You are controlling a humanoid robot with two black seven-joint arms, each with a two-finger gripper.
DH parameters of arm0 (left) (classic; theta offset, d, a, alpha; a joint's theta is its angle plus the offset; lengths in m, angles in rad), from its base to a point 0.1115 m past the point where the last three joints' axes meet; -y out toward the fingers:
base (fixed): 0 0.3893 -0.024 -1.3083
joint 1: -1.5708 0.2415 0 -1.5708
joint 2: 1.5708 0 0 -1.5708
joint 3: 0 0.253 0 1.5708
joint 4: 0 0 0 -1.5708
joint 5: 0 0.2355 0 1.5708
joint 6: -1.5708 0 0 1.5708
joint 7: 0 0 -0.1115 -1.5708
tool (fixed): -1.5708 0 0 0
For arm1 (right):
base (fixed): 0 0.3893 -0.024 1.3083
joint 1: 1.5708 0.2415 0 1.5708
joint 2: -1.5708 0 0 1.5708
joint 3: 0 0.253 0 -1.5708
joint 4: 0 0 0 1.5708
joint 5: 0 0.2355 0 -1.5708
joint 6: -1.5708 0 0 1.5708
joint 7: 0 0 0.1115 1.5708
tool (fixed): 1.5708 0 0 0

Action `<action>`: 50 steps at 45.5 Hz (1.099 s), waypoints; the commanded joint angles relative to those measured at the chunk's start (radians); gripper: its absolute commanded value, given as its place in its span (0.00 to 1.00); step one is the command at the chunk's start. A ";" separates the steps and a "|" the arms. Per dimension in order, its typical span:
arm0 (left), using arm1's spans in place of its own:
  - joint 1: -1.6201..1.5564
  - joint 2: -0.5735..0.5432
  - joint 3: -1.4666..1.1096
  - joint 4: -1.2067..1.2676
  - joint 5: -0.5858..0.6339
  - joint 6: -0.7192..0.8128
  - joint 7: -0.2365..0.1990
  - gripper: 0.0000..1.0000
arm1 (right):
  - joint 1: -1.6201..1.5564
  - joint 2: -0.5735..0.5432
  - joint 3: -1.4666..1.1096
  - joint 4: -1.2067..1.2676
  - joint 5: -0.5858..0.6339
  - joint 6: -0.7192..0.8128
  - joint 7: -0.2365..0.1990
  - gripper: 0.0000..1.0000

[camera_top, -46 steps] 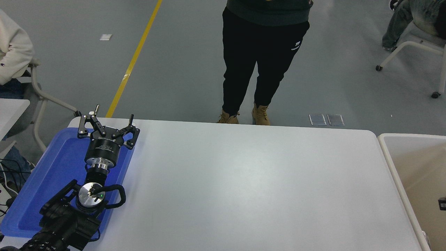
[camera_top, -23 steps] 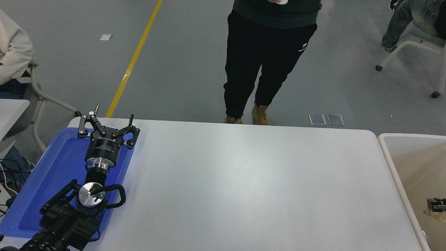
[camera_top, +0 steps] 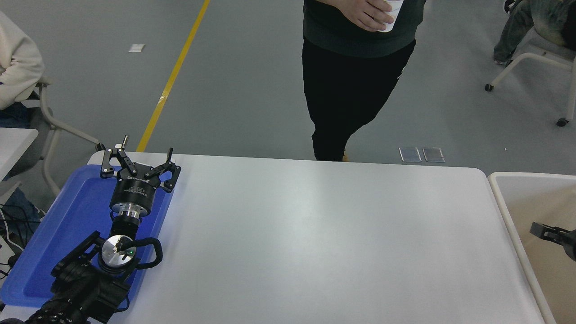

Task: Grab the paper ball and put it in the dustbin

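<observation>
Dustbin (camera_top: pixel 504 177) stands against the right end of the white table (camera_top: pixel 315 234), its off-white rim showing. Paper ball cannot be located in this view. A person (camera_top: pixel 355 72) stands at the far side holding a white cup. Blue tray (camera_top: pixel 54 234) occupies the left end, the left gripper (camera_top: pixel 137 157) parked above it, fingers spread and empty. Right gripper (camera_top: pixel 551 234) hangs over the bin interior, mostly cropped; its state cannot be determined.
</observation>
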 commanded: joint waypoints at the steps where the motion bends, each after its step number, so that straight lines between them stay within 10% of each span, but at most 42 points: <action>1: 0.000 0.000 0.000 -0.001 0.000 -0.001 0.000 1.00 | -0.035 -0.004 0.538 0.163 0.015 0.006 -0.001 1.00; 32: 0.000 0.000 -0.001 0.001 0.000 0.000 -0.001 1.00 | -0.119 0.088 0.879 0.383 0.665 0.111 -0.001 1.00; 50: 0.000 0.000 -0.001 0.001 0.000 0.000 -0.001 1.00 | -0.129 0.183 0.884 0.383 0.811 0.230 -0.001 1.00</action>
